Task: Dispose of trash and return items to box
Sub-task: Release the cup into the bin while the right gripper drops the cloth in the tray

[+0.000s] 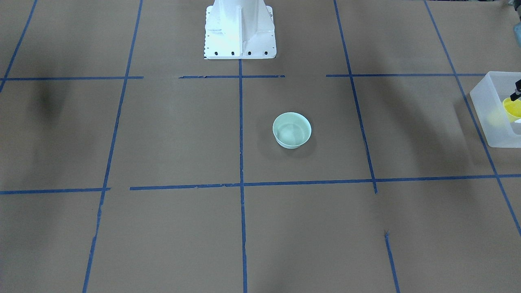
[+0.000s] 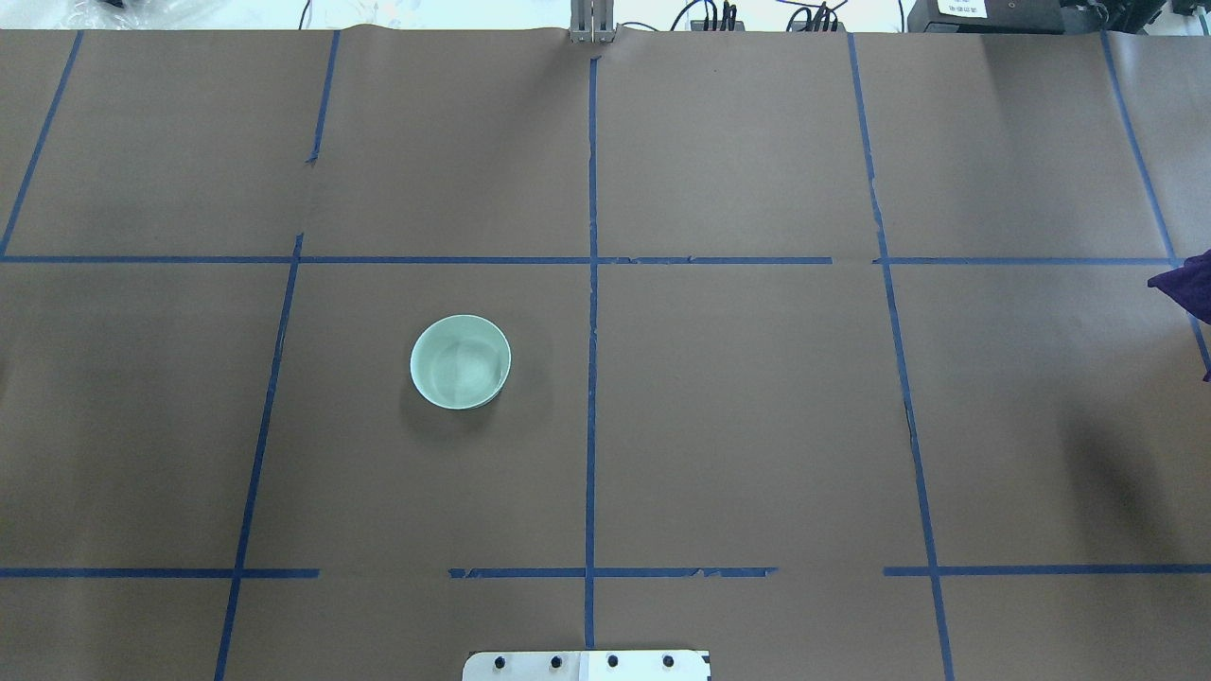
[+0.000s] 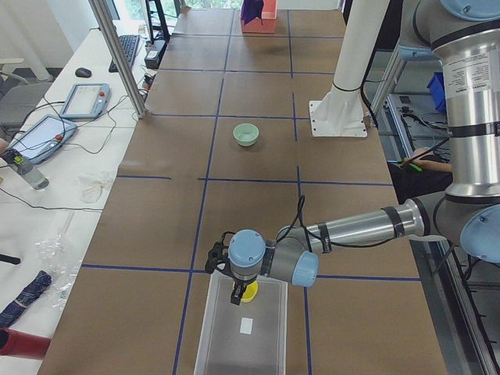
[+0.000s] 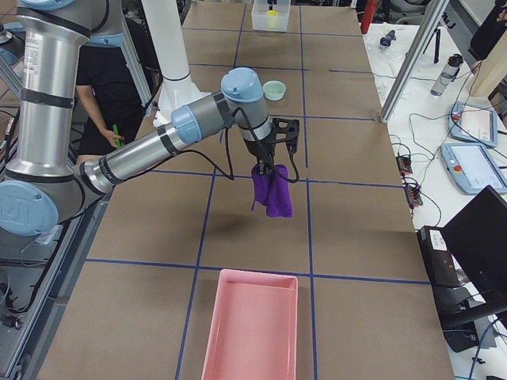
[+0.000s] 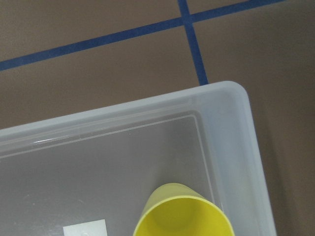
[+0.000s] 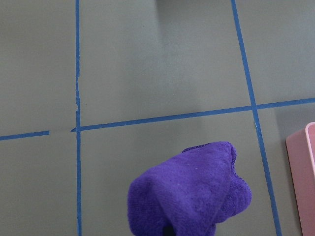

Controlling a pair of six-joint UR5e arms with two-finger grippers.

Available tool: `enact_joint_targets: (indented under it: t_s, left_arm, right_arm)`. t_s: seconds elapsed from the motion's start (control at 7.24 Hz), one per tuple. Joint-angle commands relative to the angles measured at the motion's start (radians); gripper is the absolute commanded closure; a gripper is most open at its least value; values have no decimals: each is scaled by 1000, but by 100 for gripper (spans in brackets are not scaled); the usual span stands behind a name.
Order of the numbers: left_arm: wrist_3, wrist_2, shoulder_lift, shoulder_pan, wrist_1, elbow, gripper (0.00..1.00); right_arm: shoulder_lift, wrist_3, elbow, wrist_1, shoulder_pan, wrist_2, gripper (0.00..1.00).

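The small yellow cup [image 5: 182,216] sits inside the near corner of the frosted white box [image 5: 236,147], beside its white label [image 5: 84,228]. My left gripper [image 3: 237,295] is open over the box [image 3: 242,344]. The cup [image 1: 512,109] and box [image 1: 488,118] also show at the right edge of the front view. My right gripper [image 4: 264,168] is shut on a purple cloth [image 4: 269,192] and holds it above the table. The cloth fills the bottom of the right wrist view [image 6: 192,191].
A pale green bowl [image 2: 461,361] stands upright near the table's middle, left of the centre tape line. A pink tray [image 4: 249,328] lies at the table's right end, its edge in the right wrist view [image 6: 302,182]. The white robot base [image 1: 240,32] stands behind the bowl.
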Motion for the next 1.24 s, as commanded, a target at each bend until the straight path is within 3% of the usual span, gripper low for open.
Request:
enact_joint_targets:
  t_s: [0.0, 0.14, 0.28, 0.41, 0.55, 0.83, 1.1]
  left_arm:
    - [1, 1, 51, -55, 4, -117, 0]
    - [-10, 3, 44, -112, 28, -154, 0]
    - [-13, 15, 19, -130, 174, -238, 0]
    - [-51, 91, -71, -134, 355, -322, 0]
    - [-156, 110, -125, -134, 409, -360, 0]
    - [-323, 93, -176, -118, 338, -374, 0]
    - [-521, 76, -177, 25, 203, -403, 0]
  right_arm:
    - [9, -86, -3, -51, 30, -8, 100]
    - [29, -166, -10, -100, 62, -13, 100]
    - [62, -272, -30, -172, 112, -19, 100]
    - [73, -396, -59, -213, 160, -51, 100]
    - [83, -479, -96, -215, 197, -82, 100]
    - [101, -655, -189, -214, 264, -132, 100]
    - [104, -812, -291, -198, 285, -172, 100]
